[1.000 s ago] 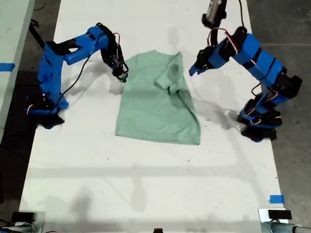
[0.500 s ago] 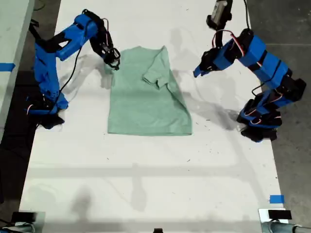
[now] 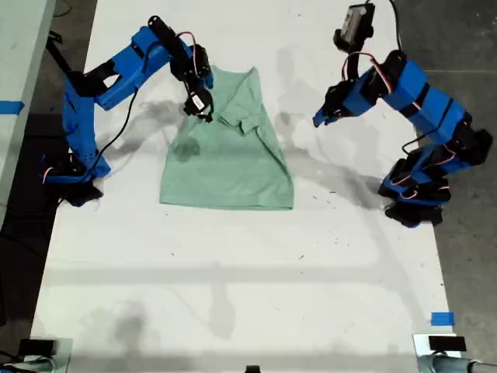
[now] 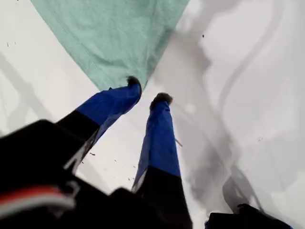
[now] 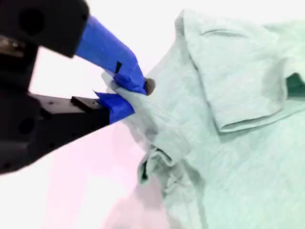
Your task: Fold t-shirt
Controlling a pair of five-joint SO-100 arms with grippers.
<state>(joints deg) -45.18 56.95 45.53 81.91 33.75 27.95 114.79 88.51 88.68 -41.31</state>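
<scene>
Currently, starting at the exterior view's left, our second gripper (image 3: 199, 109) is pinched tight on a bunch of the t-shirt (image 3: 229, 159), holding a sleeve or edge lifted over the cloth; the second wrist view shows its fingertips (image 5: 125, 90) clamped on gathered fabric. Toward the middle, the t-shirt lies on the white table (image 3: 233, 280), in the frame's upper centre, with one side already turned inward. At the exterior view's right, our first gripper (image 3: 318, 118) hangs narrowly parted and empty, apart from the shirt. We judge folding partly done: this flap needs laying, then further folds.
</scene>
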